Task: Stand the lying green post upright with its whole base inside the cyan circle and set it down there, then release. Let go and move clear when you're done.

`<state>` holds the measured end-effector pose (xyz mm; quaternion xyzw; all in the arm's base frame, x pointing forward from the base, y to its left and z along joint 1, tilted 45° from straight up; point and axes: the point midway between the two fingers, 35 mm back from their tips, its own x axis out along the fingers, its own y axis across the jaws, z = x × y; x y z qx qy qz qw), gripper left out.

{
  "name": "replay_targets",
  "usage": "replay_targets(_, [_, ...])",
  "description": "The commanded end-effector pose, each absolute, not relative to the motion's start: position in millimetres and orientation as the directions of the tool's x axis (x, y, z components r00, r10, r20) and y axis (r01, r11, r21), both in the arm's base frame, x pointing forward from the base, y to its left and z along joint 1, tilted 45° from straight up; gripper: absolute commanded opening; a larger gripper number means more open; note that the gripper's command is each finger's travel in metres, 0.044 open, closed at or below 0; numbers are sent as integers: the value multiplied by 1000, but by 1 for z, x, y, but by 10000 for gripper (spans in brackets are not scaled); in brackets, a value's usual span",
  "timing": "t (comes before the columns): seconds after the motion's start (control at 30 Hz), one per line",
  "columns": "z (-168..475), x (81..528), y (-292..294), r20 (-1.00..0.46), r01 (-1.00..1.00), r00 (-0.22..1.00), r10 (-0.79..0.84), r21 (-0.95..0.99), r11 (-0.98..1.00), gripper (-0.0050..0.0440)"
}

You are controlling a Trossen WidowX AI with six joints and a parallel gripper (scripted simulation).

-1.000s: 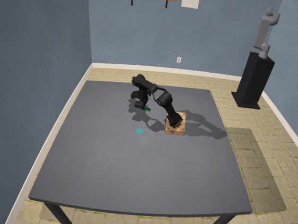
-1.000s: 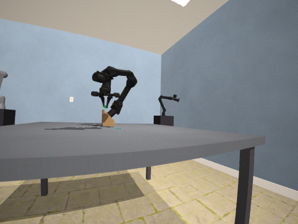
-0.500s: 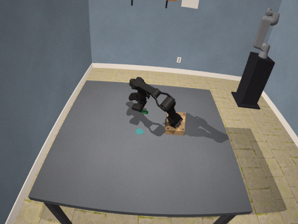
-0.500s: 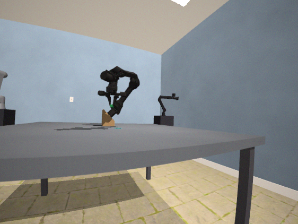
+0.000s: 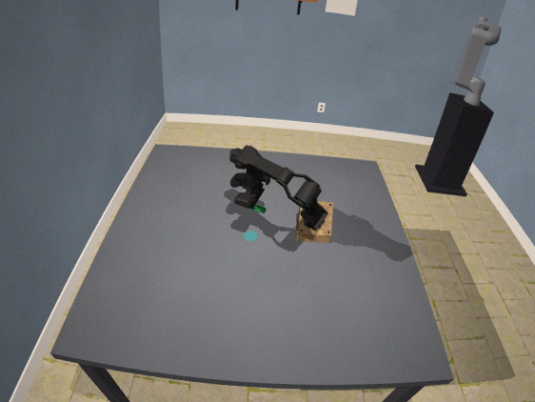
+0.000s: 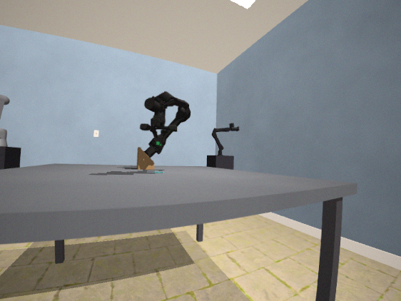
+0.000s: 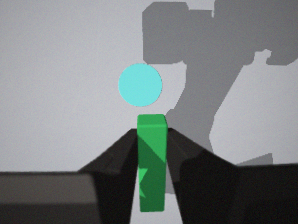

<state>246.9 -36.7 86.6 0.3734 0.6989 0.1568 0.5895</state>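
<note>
My gripper [image 5: 251,202] is shut on the green post [image 5: 259,209] and holds it up off the table. In the wrist view the post [image 7: 151,162] runs straight out between the two dark fingers, its free end just short of the cyan circle [image 7: 140,84]. In the top view the cyan circle [image 5: 250,236] lies on the table a little in front of the gripper. In the exterior view the post [image 6: 157,143] shows as a small green spot at the gripper, well above the table top.
The arm's wooden base block [image 5: 315,222] stands to the right of the circle. A grey arm on a black pedestal [image 5: 454,143] stands on the floor at the far right. Another small arm on a stand [image 6: 221,148] is behind the table.
</note>
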Motion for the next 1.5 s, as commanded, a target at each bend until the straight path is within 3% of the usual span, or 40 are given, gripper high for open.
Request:
replay_targets(0.0, [95,245,-29,-705,346,-19,709,660,667,22])
replay_targets(1.47, [89,224,-16,-872,331,40,488,473,817,22])
